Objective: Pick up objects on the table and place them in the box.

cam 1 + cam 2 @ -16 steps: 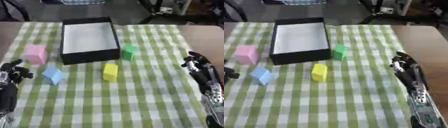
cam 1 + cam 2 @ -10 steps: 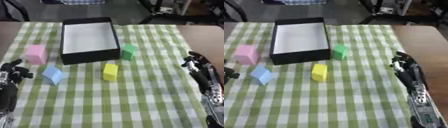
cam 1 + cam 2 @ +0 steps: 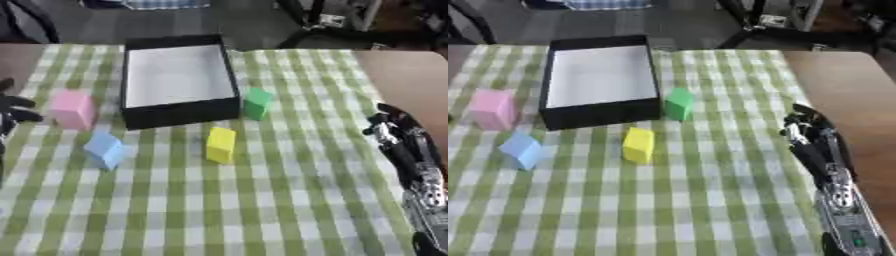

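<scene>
A black box [image 3: 181,113] with a white inside stands at the far middle of the checked cloth. Left of it stands a pink block [image 3: 72,109]. A blue block [image 3: 107,149] lies in front of the pink one. A yellow block [image 3: 220,145] stands before the box's front wall, and a green block [image 3: 256,103] sits at its right front corner. My left hand [image 3: 12,108] shows at the left edge beside the pink block, open and apart from it. My right hand [image 3: 394,128] rests open at the right, holding nothing.
The green and white checked cloth [image 3: 262,200] covers most of the table. Bare brown tabletop [image 3: 411,75] shows along the right side and at the far left corner. Dark chair legs and floor lie beyond the far edge.
My left hand has risen a little at the left edge. The blocks, box and right hand have not moved.
</scene>
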Action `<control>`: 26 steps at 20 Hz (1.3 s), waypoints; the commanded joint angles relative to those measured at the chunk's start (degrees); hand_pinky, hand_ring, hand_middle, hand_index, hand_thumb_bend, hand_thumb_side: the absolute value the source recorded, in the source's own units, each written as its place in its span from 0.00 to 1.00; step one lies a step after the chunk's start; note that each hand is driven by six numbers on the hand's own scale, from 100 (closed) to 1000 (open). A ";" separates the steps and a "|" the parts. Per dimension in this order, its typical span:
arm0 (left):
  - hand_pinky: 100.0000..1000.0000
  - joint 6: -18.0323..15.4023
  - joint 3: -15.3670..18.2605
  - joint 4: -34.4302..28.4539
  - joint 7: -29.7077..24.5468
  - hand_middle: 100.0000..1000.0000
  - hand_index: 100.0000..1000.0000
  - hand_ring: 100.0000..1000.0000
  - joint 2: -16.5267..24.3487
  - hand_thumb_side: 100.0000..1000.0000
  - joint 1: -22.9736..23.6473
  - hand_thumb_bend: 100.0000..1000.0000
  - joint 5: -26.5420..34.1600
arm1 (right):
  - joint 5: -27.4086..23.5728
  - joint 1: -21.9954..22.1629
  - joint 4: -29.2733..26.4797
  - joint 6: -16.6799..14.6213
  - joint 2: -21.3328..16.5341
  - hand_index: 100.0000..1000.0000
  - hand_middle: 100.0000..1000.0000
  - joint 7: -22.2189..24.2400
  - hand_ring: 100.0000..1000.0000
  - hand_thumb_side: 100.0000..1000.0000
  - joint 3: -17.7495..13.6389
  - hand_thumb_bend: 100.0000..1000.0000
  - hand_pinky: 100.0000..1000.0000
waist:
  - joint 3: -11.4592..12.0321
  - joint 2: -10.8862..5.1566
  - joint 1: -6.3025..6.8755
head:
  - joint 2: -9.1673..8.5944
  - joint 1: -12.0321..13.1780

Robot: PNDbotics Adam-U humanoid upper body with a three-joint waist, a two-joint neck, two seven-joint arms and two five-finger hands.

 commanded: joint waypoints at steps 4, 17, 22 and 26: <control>0.80 -9.03 -8.17 16.34 -13.89 0.78 0.92 0.76 16.95 0.72 -15.48 0.73 -25.89 | 0.44 0.04 -0.38 0.15 -2.09 0.79 0.56 0.14 0.51 0.40 -0.14 0.00 0.78 | -0.54 -2.13 1.53 | -0.11 0.32; 0.81 -25.41 -14.00 42.86 -18.71 0.80 0.92 0.80 10.60 0.52 -31.95 0.85 -52.95 | 0.47 0.50 -0.16 0.15 -2.27 0.79 0.56 0.24 0.51 0.40 -0.04 0.00 0.78 | -1.22 -2.52 1.60 | -0.11 -0.09; 0.80 -23.22 -12.71 46.79 -14.68 0.79 0.92 0.78 6.97 0.46 -33.23 0.73 -56.30 | 0.41 0.54 -0.15 0.14 -2.17 0.79 0.56 0.28 0.51 0.40 -0.04 0.00 0.78 | -0.93 -2.60 1.56 | -0.11 -0.37; 0.80 -22.30 -11.96 49.18 -11.34 0.78 0.91 0.77 5.12 0.44 -33.31 0.65 -58.70 | 0.38 0.53 -0.12 0.14 -2.09 0.79 0.56 0.34 0.51 0.40 -0.01 0.00 0.78 | -0.92 -2.55 1.36 | -0.11 -0.41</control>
